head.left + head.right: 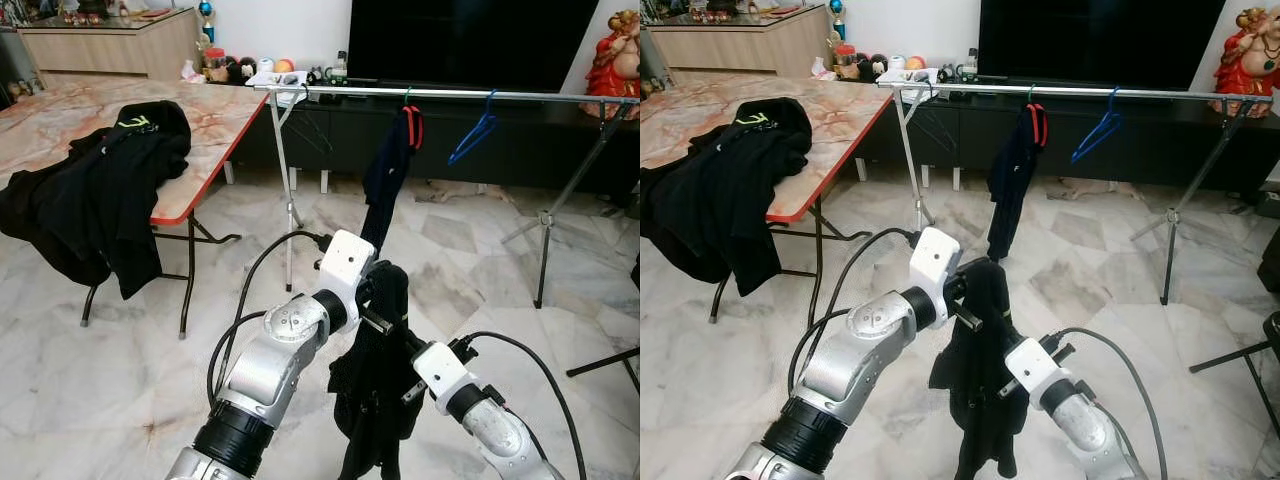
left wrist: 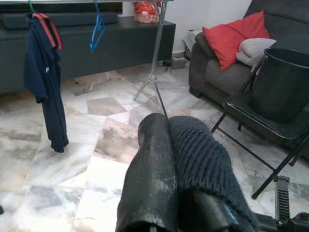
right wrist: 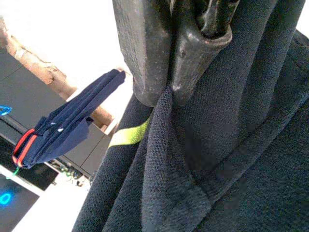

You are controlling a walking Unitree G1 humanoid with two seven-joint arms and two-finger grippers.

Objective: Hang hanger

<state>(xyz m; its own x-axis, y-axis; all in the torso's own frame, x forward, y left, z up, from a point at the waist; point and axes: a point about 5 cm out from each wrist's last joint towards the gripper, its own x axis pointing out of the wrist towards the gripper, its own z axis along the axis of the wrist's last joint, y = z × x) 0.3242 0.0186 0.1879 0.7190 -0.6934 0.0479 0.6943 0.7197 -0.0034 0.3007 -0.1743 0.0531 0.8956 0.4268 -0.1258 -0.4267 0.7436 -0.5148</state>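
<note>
Right wrist view shows my right gripper (image 3: pixel 164 94) pinching only a fold of the shirt (image 1: pixel 385 380). My left gripper (image 2: pixel 186 145) is closed under cloth too, so I judge it could slip before reaching the rail (image 1: pixel 450 94).

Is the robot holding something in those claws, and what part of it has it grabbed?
Yes. Both grippers hold one dark garment: the right gripper pinches a fold of its fabric, and the left gripper is shut on its upper end. Any hanger inside is hidden.

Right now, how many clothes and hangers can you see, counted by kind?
Dark garment held by both tools: 1
Navy shirt hanging on the rail: 1
Black clothes heaped on the table: 1 pile, pieces cannot be told apart
Empty blue hanger on the rail: 1
Empty dark hanger at the rail's left end: 1
Green hanger in the navy shirt: 1
Total: 6
</note>
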